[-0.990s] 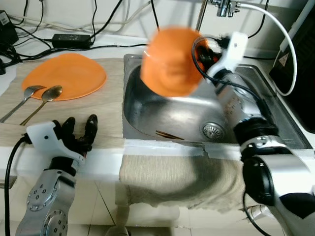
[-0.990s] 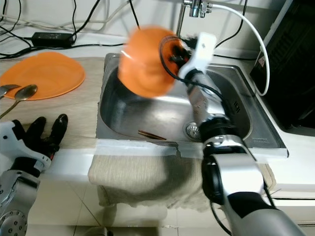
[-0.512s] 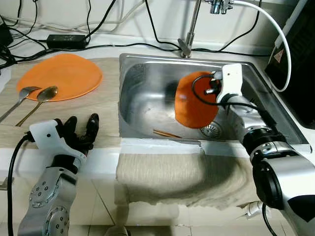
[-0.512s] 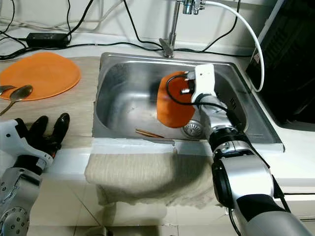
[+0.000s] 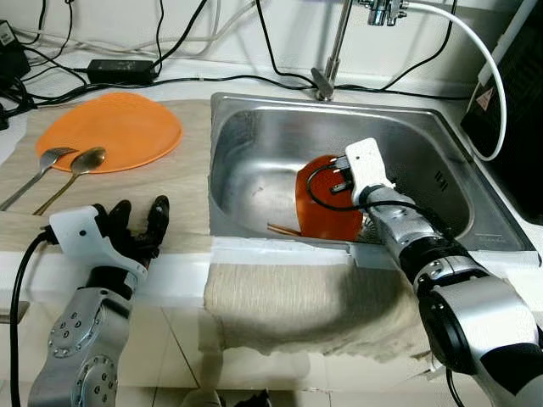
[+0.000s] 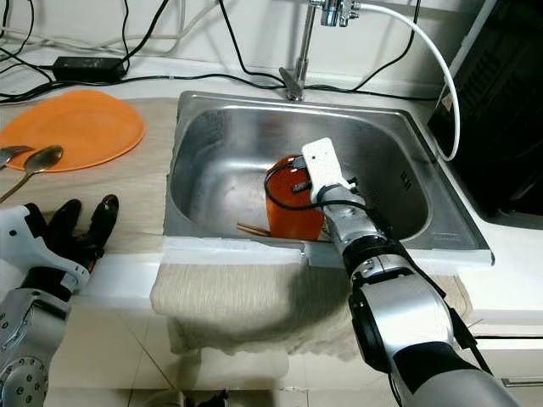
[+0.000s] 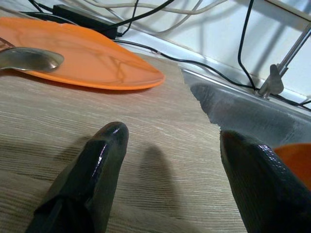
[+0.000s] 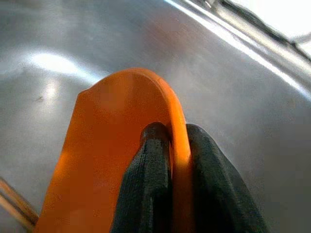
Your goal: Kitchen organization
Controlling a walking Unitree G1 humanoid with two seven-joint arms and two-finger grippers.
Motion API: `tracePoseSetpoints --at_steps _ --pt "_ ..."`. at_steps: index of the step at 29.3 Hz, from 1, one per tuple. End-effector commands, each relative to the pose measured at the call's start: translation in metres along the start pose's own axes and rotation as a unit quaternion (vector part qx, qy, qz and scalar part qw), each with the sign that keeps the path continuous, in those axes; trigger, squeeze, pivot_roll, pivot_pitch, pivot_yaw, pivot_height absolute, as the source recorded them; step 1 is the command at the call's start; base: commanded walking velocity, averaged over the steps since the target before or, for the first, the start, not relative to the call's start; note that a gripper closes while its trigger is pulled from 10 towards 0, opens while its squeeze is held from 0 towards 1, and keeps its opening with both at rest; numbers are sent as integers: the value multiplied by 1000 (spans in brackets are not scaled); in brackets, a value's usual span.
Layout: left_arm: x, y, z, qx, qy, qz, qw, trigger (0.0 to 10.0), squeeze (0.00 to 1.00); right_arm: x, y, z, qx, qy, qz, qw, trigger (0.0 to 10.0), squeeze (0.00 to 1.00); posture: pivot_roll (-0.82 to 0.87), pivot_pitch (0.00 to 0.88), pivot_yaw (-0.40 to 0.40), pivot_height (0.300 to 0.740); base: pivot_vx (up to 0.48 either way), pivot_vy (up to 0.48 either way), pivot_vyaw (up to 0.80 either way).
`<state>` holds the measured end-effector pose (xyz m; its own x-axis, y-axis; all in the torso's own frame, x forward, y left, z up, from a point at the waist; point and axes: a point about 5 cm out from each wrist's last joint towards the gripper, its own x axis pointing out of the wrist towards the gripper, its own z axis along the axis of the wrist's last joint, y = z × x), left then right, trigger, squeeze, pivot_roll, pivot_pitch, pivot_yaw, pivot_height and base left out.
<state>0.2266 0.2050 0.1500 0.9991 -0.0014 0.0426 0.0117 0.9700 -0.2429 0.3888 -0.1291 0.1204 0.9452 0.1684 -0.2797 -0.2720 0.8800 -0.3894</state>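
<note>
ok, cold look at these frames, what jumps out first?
The orange bowl stands on edge low in the steel sink, its rim pinched by the right gripper. Next, the orange plate on the counter left of the sink, with a fork and a spoon at its near edge. The left gripper sits open over the counter's front edge, holding nothing.

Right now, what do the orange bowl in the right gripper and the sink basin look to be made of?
Orange bowl: likely plastic; a thin, evenly coloured wall with a soft sheen, pinched at the rim by the right gripper.
Sink: looks like stainless steel, brushed silver with blurred highlights.
</note>
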Motion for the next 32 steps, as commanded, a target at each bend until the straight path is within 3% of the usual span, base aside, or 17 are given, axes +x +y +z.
tracePoseSetpoints --at_steps 1,2,11,24,25,29,31,32 --pt "0 -3 0 4 3 -2 1000 10000 0 -4 9 -24 -37 48 16 998 353 1000 232 7 -57 740 0 0 0" --pt "0 -3 -1 2 5 -3 1000 10000 0 -4 11 -25 -39 49 19 998 9961 1000 232 7 -57 740 0 0 0" --pt "4 -4 -1 2 9 -5 1000 10000 0 -5 18 -30 -67 53 19 996 10000 1000 228 0 -54 740 0 0 0" --pt "8 -6 -3 2 12 -9 1000 10000 0 0 22 -7 -56 17 23 998 10000 1000 213 3 -50 740 0 0 0" --pt "9 -6 -3 2 13 -9 1000 10000 0 2 21 8 -35 -11 21 999 10000 1000 214 3 -49 740 0 0 0" --pt "11 -6 -3 2 13 -8 1000 10000 0 5 18 27 7 -44 19 999 10000 1000 214 0 -48 740 0 0 0" --pt "13 -5 -3 8 13 -7 1000 10000 0 6 15 44 56 -71 21 996 10000 1000 213 0 -46 740 0 0 0" --pt "16 -5 -3 14 15 -7 1000 10000 0 7 12 58 118 -95 28 988 10000 0 210 0 -44 740 0 0 0"
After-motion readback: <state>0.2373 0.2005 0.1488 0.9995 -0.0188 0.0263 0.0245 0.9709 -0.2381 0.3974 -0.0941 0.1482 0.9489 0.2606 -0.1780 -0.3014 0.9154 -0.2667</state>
